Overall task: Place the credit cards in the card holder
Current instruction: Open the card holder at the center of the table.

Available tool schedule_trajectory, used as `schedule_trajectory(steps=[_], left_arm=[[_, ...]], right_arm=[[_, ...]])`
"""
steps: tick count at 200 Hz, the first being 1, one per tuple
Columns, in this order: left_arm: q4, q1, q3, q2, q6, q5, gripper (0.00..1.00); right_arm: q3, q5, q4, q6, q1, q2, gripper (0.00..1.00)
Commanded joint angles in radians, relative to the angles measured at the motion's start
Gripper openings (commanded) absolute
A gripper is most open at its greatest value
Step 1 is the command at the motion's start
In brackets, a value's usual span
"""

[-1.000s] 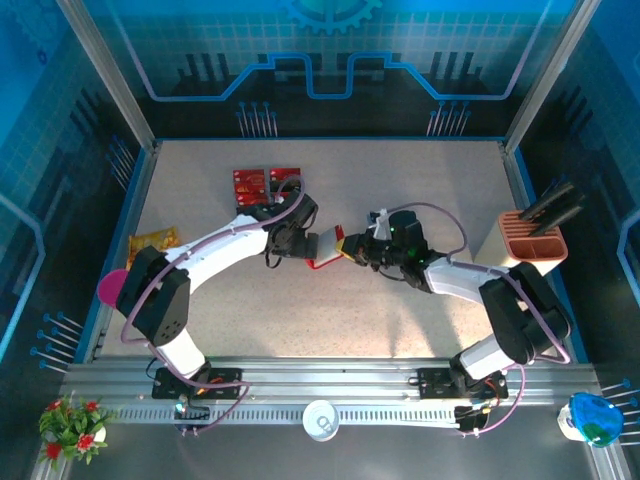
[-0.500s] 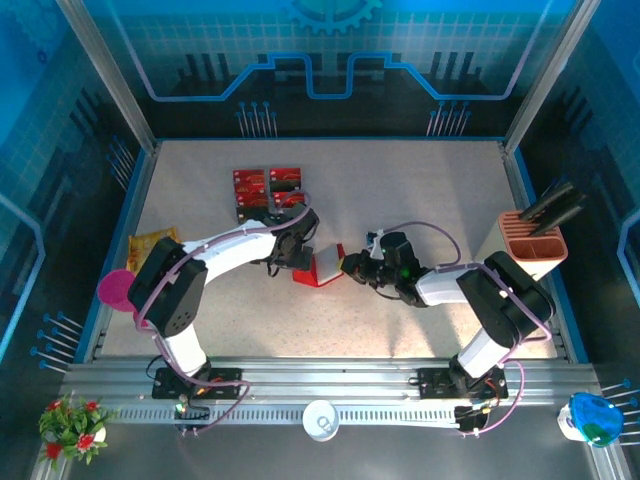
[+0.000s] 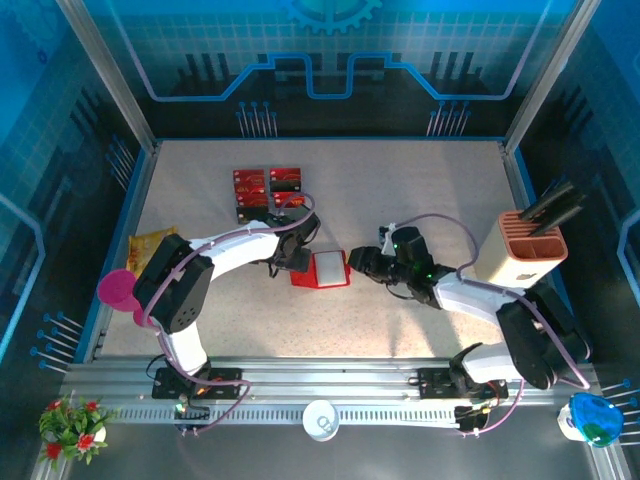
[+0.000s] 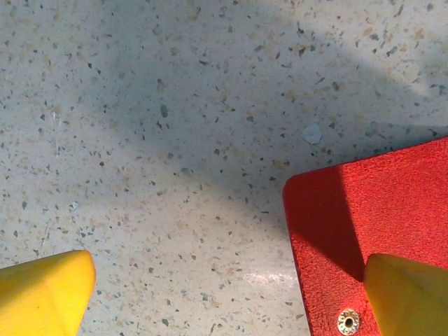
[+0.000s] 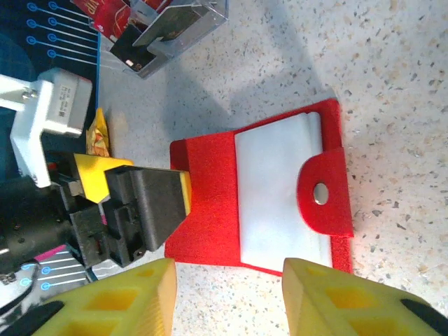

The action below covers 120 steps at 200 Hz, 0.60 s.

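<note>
Near field: the right gripper (image 3: 356, 263) sits at mid-table, pointing left toward the card holder (image 3: 322, 270). In the right wrist view its two yellow fingers (image 5: 112, 304) stand apart with nothing between them: released, holding nothing. The holder's near red edge lies just beyond those fingertips, apart from them.

Card holder: it lies flat and opened out on the speckled table (image 3: 420, 190), between the two grippers. The right wrist view shows its pale clear pocket panel (image 5: 276, 189) facing up. A red tab with a metal snap (image 5: 321, 192) is folded over that panel. No card is seen in the pocket.

Left gripper (image 3: 297, 264): it is at the holder's left edge, with jaws spread wide. In the left wrist view one yellow fingertip (image 4: 406, 294) is over the red corner of the holder (image 4: 364, 210), beside a snap stud (image 4: 344, 321). The other fingertip is over bare table, well clear of the holder. Nothing is clamped. Whether the first fingertip presses on the cover cannot be told.

Far field: the credit cards (image 3: 268, 186) lie grouped beyond the left gripper, well apart from the holder. They appear to sit in a clear tray (image 5: 203, 17).
</note>
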Motion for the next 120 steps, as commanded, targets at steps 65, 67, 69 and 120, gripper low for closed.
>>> schedule_trajectory(steps=[65,67,69,120], left_arm=[[0.015,0.002,-0.014,0.015,0.045,-0.034,0.99],[0.015,0.001,-0.015,0.016,0.045,-0.034,0.99],[0.015,0.001,-0.015,0.016,0.046,-0.034,0.99],[0.02,0.004,-0.005,0.028,0.057,-0.03,0.99]], right_arm=[[0.31,-0.051,-0.308,-0.22,0.051,0.208,0.29],[0.317,-0.052,-0.309,-0.223,0.053,0.219,0.29],[0.324,-0.053,-0.311,-0.224,0.054,0.227,0.29],[0.397,-0.022,-0.345,-0.264,0.045,0.356,0.23]])
